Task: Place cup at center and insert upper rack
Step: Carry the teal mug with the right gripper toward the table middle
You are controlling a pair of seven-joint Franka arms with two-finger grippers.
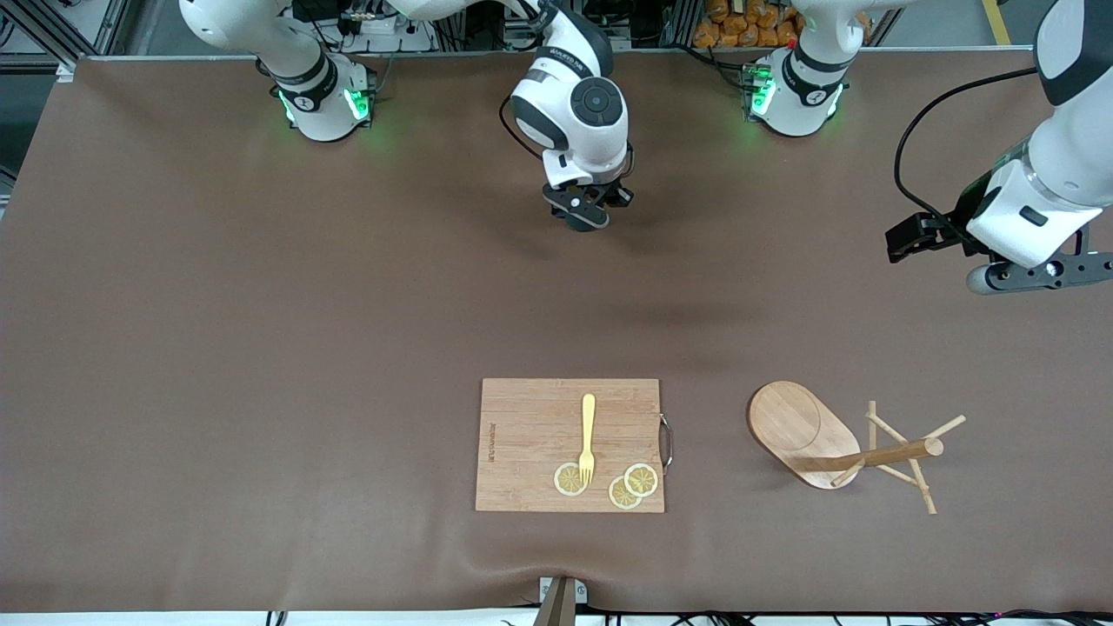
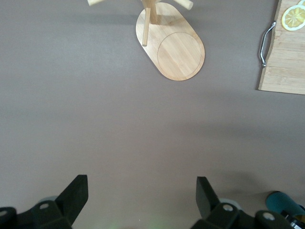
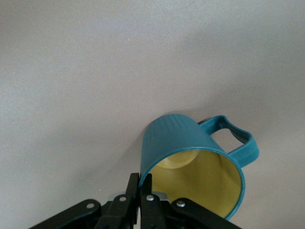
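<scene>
- Near edge: cutting board [image 1: 530, 452] with fork [image 1: 588, 437] and lemon slices [image 1: 641, 479]; toppled mug tree [image 1: 804, 432] beside it.
- Bare brown counter [image 1: 261, 348] mid-way.
- Right gripper [image 1: 584, 205] over it, jaws pinching the teal cup [image 3: 190, 162] by its rim.
- Left gripper [image 2: 140, 198] aloft at its counter end, jaws wide.

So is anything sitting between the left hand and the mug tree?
Nothing visible. The left hand, open, hangs over bare table covering, and the mug tree lies tipped on its side with only covering between them. The cutting board sits off to one side.
</scene>
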